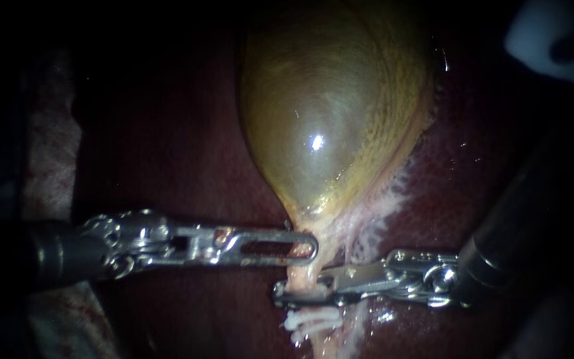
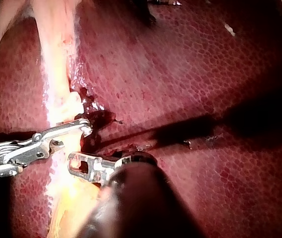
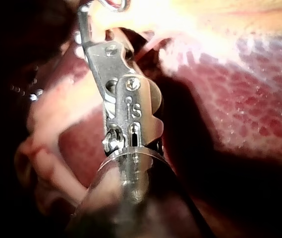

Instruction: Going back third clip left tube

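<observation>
The yellow-green gallbladder (image 1: pixel 327 113) narrows to a pale neck. My left instrument (image 1: pixel 310 249) comes in level from the left, its windowed jaws shut on that neck. Just below, my right instrument (image 1: pixel 282 291) reaches across the pale tube (image 1: pixel 300 284). Its jaws stand open with the tube between them. White clips (image 1: pixel 310 322) sit on the tube right under those jaws. In the left wrist view my left instrument (image 2: pixel 76 163) touches the pale strand beside my right instrument (image 2: pixel 84 130). In the right wrist view my right instrument (image 3: pixel 88 10) ends at bright pale tissue.
Dark red liver (image 1: pixel 167 146) surrounds the gallbladder. Whitish frayed tissue (image 1: pixel 383 206) runs along the gallbladder's right edge. A pale blurred object (image 1: pixel 553 40) sits at the upper right corner. Some of the frayed tissue lies ahead of the left instrument.
</observation>
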